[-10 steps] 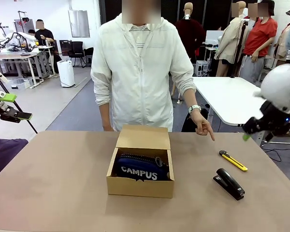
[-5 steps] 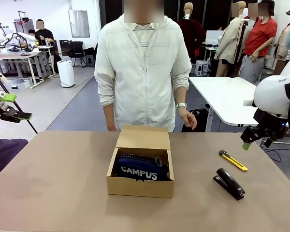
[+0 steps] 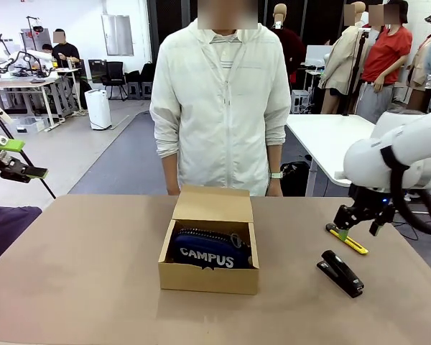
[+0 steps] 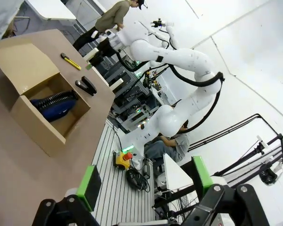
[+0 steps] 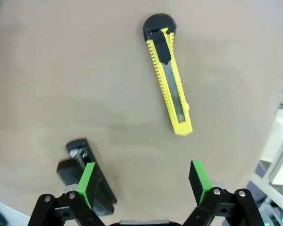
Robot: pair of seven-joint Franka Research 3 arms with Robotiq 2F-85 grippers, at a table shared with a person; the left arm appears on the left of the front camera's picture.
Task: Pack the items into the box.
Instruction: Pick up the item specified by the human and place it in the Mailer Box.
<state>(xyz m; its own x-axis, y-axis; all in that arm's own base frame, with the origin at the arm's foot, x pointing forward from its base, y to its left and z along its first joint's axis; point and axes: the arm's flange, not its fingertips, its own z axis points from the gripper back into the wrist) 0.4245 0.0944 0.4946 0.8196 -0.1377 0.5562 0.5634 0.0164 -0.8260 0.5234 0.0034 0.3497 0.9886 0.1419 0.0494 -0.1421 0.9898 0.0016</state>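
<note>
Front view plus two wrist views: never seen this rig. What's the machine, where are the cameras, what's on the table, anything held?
Two robot arms share a table with a person opposite. The front view looks across from between the arms; each wrist view looks along that arm's tool. On the table: an open cardboard box with a navy pouch inside, plus a yellow utility knife and a black stapler. The right tool hangs open above the knife; the left tool is open, off to the side. Nothing is held.
</note>
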